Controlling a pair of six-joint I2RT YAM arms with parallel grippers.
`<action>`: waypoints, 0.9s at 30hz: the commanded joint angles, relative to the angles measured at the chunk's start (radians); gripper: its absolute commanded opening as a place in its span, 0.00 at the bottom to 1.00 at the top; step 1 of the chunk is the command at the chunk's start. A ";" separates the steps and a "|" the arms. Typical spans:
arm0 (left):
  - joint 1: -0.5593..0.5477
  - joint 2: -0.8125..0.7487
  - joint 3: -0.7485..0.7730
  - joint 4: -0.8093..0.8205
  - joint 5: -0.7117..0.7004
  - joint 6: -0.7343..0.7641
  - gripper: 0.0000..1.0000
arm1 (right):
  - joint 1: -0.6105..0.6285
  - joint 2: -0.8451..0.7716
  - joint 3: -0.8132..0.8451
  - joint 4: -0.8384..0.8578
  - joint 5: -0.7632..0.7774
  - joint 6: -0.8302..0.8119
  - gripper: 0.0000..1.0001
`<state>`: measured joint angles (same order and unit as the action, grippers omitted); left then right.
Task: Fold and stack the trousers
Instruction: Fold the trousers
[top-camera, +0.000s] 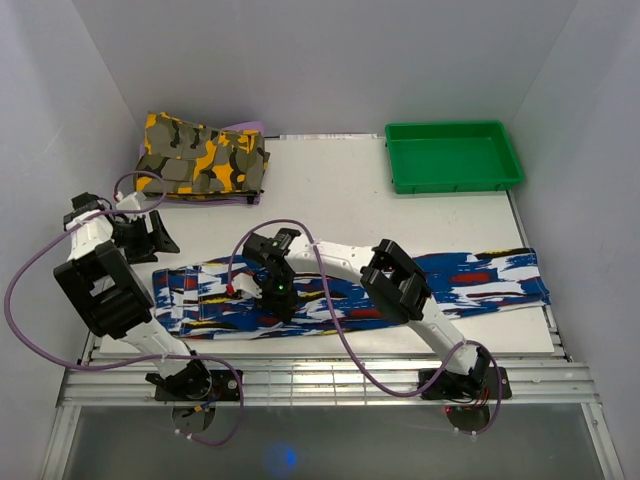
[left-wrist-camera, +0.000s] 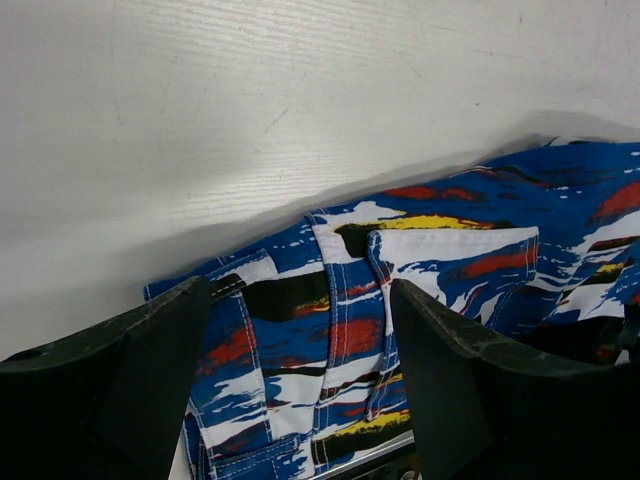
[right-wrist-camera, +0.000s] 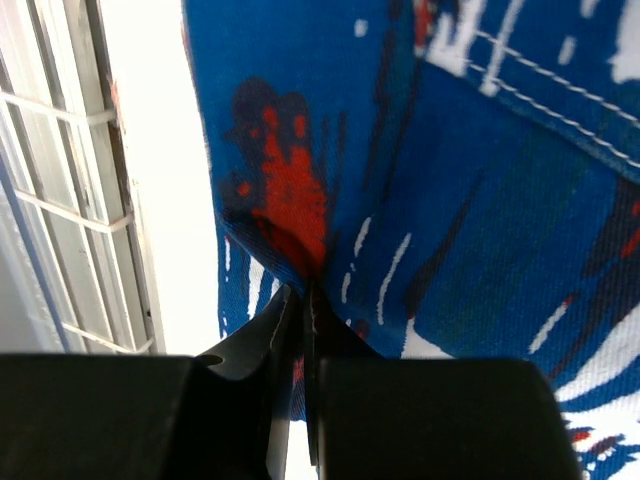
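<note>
The blue trousers (top-camera: 470, 280) with white, red, black and yellow streaks lie stretched across the near part of the table, waistband at the left. My left gripper (top-camera: 150, 238) is open just beyond the waistband; in the left wrist view (left-wrist-camera: 300, 370) the waistband (left-wrist-camera: 340, 320) lies between and beyond its wide-apart fingers. My right gripper (top-camera: 278, 300) is shut on a pinched fold of the trousers (right-wrist-camera: 330, 180) near the seat, in the right wrist view (right-wrist-camera: 305, 300) the cloth rises tented from the closed jaws.
A folded yellow, olive and black camouflage garment (top-camera: 203, 155) lies at the back left. A green tray (top-camera: 453, 155) stands at the back right. The table's slatted front edge (top-camera: 320, 375) runs just below the trousers.
</note>
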<state>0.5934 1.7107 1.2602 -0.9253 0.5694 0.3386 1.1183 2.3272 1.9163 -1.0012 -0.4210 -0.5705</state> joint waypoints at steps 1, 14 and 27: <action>-0.009 0.044 0.070 -0.061 0.065 0.057 0.82 | -0.057 0.135 0.071 0.131 0.119 -0.005 0.08; -0.323 0.277 0.427 -0.026 0.260 0.125 0.88 | -0.153 -0.362 -0.281 0.352 -0.182 -0.005 0.82; -0.576 0.512 0.532 -0.108 0.414 0.197 0.81 | -0.560 -0.280 -0.082 0.434 -0.225 0.333 0.79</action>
<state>0.0269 2.2642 1.8015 -0.9794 0.8722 0.4664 0.5476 1.9896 1.8091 -0.5720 -0.6369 -0.3141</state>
